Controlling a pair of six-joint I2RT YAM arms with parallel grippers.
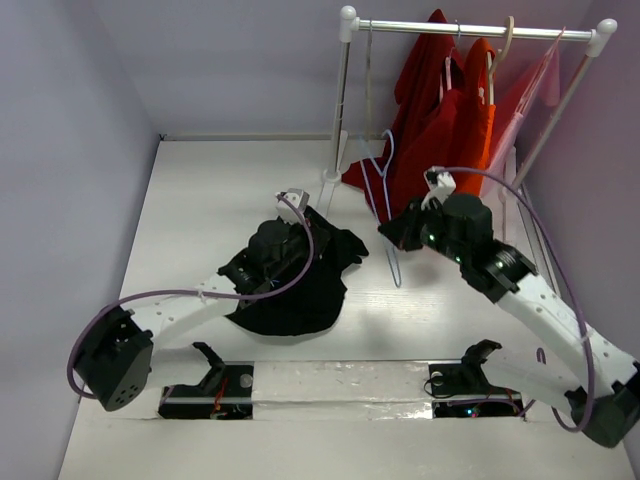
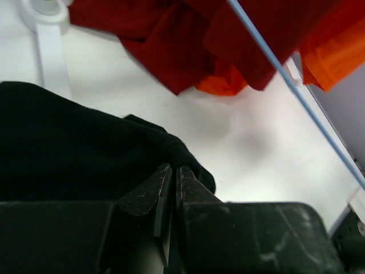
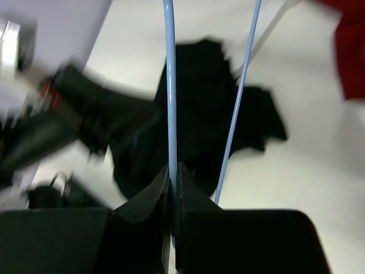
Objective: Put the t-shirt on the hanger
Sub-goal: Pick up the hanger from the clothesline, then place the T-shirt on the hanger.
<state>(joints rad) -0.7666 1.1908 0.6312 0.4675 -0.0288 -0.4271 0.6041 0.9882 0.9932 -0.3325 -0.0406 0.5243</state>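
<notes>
Lying crumpled in the top view, the black t-shirt (image 1: 300,285) had bare table (image 1: 230,170) beyond its far edge. Left wrist: the left gripper (image 2: 173,168) pinched its edge; right wrist: the right gripper (image 3: 173,168) clamped the light-blue wire hanger (image 3: 169,85).

Pale lilac walls (image 1: 230,60) around a white tabletop (image 1: 200,190), a white-posted, chrome-barred garment rack (image 1: 470,28) at back right
</notes>
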